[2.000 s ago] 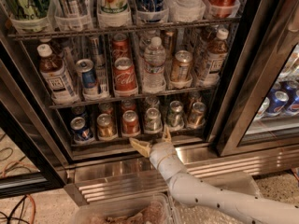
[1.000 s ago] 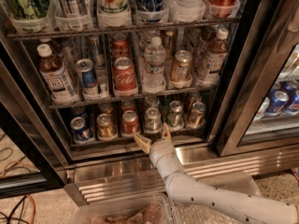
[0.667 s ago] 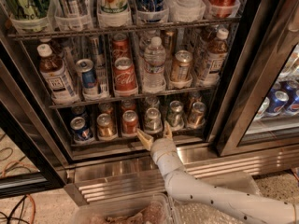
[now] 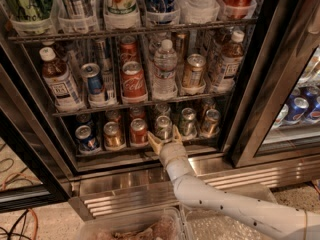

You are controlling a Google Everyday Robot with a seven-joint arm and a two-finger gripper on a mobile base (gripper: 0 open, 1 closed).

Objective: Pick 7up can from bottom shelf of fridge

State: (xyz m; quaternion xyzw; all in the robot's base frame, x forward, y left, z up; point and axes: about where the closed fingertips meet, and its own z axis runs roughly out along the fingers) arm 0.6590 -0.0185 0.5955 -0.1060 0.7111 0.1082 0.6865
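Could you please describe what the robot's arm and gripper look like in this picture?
The arm is a smooth, off-white, rounded tube dotted with small dark holes, with a thin yellowish band near the picture's right edge. The gripper, at the front of the bottom shelf, has two pale tan, tapered fingers.

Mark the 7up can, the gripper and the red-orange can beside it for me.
7up can (image 4: 163, 123), camera view, on its silver top.
gripper (image 4: 163, 136), camera view, midway between its open fingertips, low in front of the 7up can.
red-orange can (image 4: 138, 132), camera view, on its body.
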